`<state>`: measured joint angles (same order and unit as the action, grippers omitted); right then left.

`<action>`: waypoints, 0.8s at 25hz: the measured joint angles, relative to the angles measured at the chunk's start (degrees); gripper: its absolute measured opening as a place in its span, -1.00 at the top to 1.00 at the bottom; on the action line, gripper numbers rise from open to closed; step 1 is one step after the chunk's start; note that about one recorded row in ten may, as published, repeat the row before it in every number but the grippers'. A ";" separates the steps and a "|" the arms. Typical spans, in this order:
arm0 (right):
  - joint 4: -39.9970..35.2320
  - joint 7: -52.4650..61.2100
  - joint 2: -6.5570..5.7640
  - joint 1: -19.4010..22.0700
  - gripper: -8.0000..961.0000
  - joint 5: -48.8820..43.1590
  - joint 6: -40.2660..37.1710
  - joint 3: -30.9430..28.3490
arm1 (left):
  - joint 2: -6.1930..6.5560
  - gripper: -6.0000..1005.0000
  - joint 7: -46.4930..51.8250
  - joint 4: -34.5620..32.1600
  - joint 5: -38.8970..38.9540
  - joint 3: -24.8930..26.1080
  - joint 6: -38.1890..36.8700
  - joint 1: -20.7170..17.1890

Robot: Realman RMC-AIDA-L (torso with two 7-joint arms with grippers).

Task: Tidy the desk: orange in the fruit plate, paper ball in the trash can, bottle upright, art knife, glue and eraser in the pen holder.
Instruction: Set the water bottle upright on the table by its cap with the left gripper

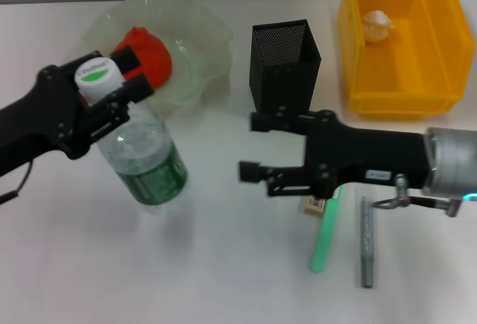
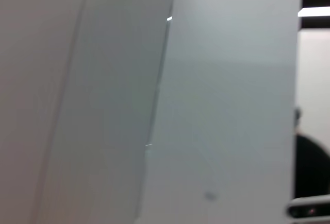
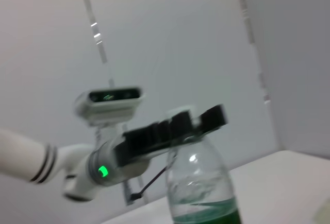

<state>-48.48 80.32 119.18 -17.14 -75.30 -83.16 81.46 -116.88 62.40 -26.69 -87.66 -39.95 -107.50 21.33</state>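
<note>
**Bottle gripped at the neck, small items still waiting**

My left hand [image 1: 112, 89] is closed on the bottle [image 1: 145, 156], gripping just under the white cap. The bottle hangs above the table [image 1: 89, 264], near the front edge of the plate [image 1: 197, 56], and looks close to upright, leaning a little. It seems partly filled, so I judge it bottom-heavy and fairly stable once set flat, but the clear plastic is smooth and thin; the neck is the stiffest place to hold, and squeezing the body would dent it. The right wrist view shows my left fingers [image 3: 170, 128] across the neck.

Behind the bottle, the orange [image 1: 145, 52] already lies in the plate. It is firm and round, prone to roll, but the bowl's walls keep it.

In the middle stands the pen holder [image 1: 287, 59], light mesh that I judge easy to tip if bumped.

My right hand [image 1: 257, 145] hovers open, holding nothing, just in front of the holder. Beneath it the eraser [image 1: 313, 205] peeks out, small, light and grippy, best pinched across its short sides. Beside it lie a green stick [image 1: 326, 234] and a grey tool [image 1: 366, 242], both thin, stiff, best taken mid-length.

At far right, the paper ball [image 1: 376, 24] sits in the can [image 1: 440, 78].
</note>
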 joint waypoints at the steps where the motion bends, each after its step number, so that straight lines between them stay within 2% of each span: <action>1: 0.00 0.00 0.00 0.00 -0.74 0.00 0.00 0.00 | 0.00 0.03 0.00 0.00 0.00 0.00 0.00 0.00; 5: 3.70 -1.10 -0.06 0.98 -0.73 -0.72 -1.79 -5.10 | 0.51 0.02 -4.63 -0.74 -0.03 0.15 5.17 -1.13; 7: 4.31 -1.48 -0.05 1.08 -0.73 -0.83 -2.04 -5.55 | 0.46 0.01 -8.66 -0.76 0.00 0.16 7.94 -1.74; 10: 5.96 -2.10 -0.12 1.16 -0.73 -1.06 -2.39 -5.96 | 0.02 0.00 -10.74 -0.77 0.34 0.92 10.70 -2.08; 15: 9.41 -3.10 -0.17 -0.06 -0.73 -1.39 -2.32 -6.04 | -1.45 -0.02 -11.36 -0.71 0.49 5.64 17.10 -1.51; 19: 10.05 -3.19 -0.17 -0.45 -0.73 -1.40 -2.36 -5.94 | -1.66 -0.03 -12.17 -0.33 0.52 7.85 19.70 -0.92; 20: 10.09 -3.20 -0.18 -0.47 -0.73 -1.46 -2.36 -5.82 | -1.60 -0.03 -12.46 -0.19 0.54 8.16 22.81 -0.46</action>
<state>-38.40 77.12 119.00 -17.61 -76.76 -85.52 75.64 -118.48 49.94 -26.88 -87.12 -31.79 -84.68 20.87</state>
